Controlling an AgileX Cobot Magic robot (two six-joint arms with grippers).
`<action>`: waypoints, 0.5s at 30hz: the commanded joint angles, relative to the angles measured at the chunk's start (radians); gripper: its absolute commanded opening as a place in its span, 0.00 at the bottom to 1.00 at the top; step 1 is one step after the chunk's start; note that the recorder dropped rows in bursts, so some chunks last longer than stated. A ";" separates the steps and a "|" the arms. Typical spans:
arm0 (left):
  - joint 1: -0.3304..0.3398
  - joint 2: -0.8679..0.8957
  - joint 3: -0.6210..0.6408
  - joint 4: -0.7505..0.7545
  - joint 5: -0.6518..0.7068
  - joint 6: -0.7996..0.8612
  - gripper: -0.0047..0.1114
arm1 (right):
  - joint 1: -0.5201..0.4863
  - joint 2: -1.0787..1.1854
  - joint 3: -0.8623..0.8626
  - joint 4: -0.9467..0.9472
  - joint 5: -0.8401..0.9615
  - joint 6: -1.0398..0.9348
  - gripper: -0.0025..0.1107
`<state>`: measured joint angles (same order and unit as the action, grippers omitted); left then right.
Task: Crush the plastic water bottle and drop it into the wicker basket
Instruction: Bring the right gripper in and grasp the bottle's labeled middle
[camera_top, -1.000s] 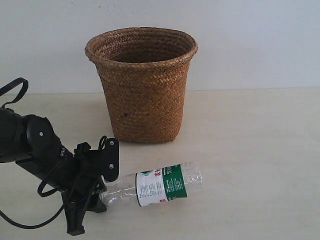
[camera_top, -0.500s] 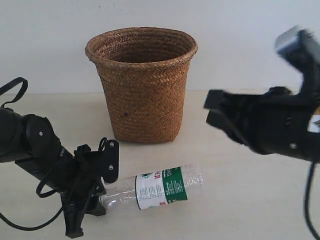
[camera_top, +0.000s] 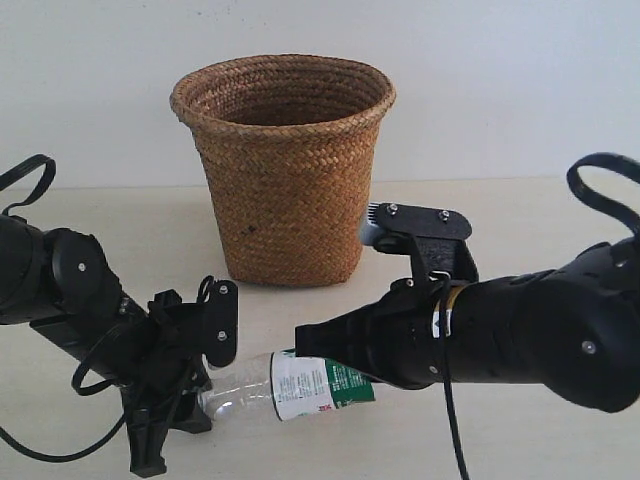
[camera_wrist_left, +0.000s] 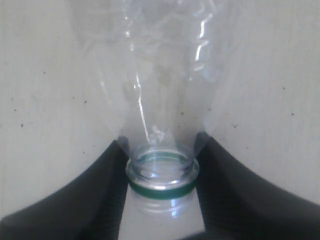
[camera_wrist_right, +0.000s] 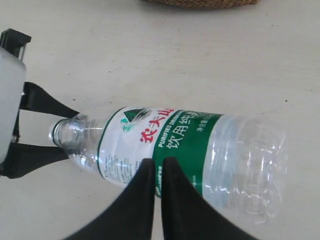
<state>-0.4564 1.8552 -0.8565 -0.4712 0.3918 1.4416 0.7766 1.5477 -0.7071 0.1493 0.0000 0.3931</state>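
Note:
The plastic water bottle (camera_top: 300, 385) lies on its side on the table, clear and ribbed, with a white-and-green label (camera_wrist_right: 165, 137). My left gripper (camera_top: 203, 388) is shut on its capless neck; the dark fingers (camera_wrist_left: 112, 192) press either side of the green neck ring (camera_wrist_left: 161, 184). My right gripper (camera_top: 302, 341) is shut with nothing between its tips and points down over the label's middle (camera_wrist_right: 158, 164); I cannot tell whether it touches. Behind the bottle stands the tall brown wicker basket (camera_top: 283, 170), upright, with an open mouth.
The pale table (camera_top: 520, 230) runs back to a white wall. The right arm's bulky black body (camera_top: 520, 340) covers the bottle's far end in the exterior view. In the right wrist view, the basket's base (camera_wrist_right: 200, 2) shows beyond the bottle.
The right arm has swung in from the right and come down, bringing its shut tips over the bottle's label. The left arm and the bottle have stayed put.

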 joint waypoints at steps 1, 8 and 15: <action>-0.006 0.002 0.004 0.003 0.047 -0.007 0.08 | 0.001 0.061 -0.004 -0.002 -0.064 -0.010 0.03; -0.006 0.002 0.004 0.019 0.054 -0.005 0.08 | -0.018 0.114 -0.004 -0.002 -0.094 -0.010 0.03; -0.006 0.002 0.004 0.019 0.054 0.009 0.08 | -0.070 0.113 -0.004 -0.002 -0.067 -0.014 0.03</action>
<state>-0.4564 1.8517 -0.8588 -0.4710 0.4057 1.4335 0.7224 1.6529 -0.7093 0.1493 -0.0937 0.3931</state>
